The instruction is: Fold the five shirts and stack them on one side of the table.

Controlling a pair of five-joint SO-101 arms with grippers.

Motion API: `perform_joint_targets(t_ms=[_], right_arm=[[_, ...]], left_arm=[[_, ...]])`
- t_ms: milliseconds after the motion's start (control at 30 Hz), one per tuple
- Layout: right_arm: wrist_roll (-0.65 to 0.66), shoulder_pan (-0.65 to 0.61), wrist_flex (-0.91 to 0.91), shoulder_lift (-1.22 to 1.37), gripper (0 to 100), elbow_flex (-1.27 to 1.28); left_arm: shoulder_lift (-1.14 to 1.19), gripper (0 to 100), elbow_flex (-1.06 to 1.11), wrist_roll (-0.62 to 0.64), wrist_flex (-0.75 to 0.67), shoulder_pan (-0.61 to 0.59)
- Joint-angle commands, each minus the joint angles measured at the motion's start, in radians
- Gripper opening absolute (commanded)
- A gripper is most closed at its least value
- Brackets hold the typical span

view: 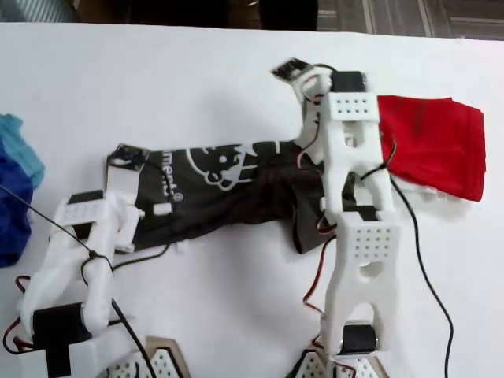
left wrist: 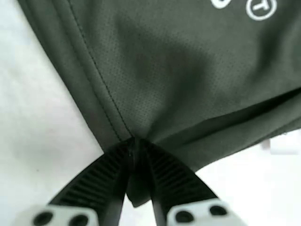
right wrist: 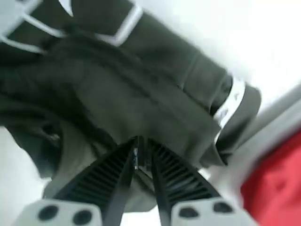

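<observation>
- Two sets of jaws are engaged: my left jaws are clenched on the left hem of the dark shirt (view: 228,193), and my right jaws are clenched on bunched cloth at its right end.
- Dark shirt lies stretched left to right across the middle of the table (view: 157,87).
- Red shirt (view: 437,146) lies folded at the far right; blue shirts (view: 14,197) are heaped at the left edge.
- Step in hand, as judged: folding the dark shirt.
- Next move calls for both grips to travel together, keeping the cloth taut and flat.

The blue shirts (view: 12,197) are cut off by the high view's edge.
</observation>
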Motion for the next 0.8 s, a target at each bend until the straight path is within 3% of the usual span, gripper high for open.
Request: perform_joint_targets(t_ms=[0, 467, 600, 767], right_arm=[[0.017, 0.039, -0.059, 0.007, 2.0, 0.003], [0.009, 0.077, -0.395, 0.124, 2.0, 0.002], [0.008, 0.077, -0.383, 0.094, 2.0, 0.002], [0.008, 0.067, -0.24, -0.016, 2.0, 0.003]], left_arm=[[-0.006, 3, 0.001, -0.008, -0.026, -0.003], [-0.006, 3, 0.001, -0.008, -0.026, -0.003], [-0.006, 3, 0.001, -0.008, -0.026, -0.003], [-0.006, 3, 0.001, -0.008, -0.026, -0.003]])
